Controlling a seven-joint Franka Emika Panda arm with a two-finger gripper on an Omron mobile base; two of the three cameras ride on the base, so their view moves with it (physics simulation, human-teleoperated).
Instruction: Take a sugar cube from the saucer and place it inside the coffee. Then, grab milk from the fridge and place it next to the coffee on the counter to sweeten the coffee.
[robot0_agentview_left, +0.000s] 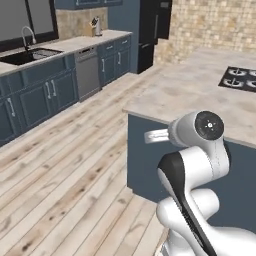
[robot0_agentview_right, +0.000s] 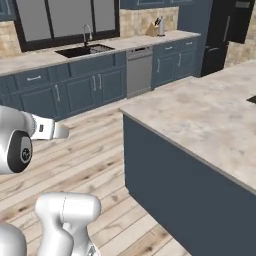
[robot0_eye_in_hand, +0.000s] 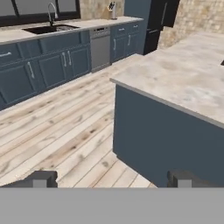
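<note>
Still at the start: gripper (robot0_eye_in_hand: 111, 179) wide open, empty, near island corner (robot0_eye_in_hand: 114, 82); counter (robot0_eye_in_hand: 65, 27) far left, fridge (robot0_eye_in_hand: 157, 22) beyond. Next: find saucer.

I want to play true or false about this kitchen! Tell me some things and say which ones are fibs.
1. The end effector is wide open and holding nothing. True.
2. The floor is made of red carpet. False: it is pale wooden planks.
3. A sink with a curved tap sits in the counter under the windows. True.
4. The fridge door is hanging open. True.
5. The island top carries a big pile of dishes. False: no dishes are seen on it.
</note>
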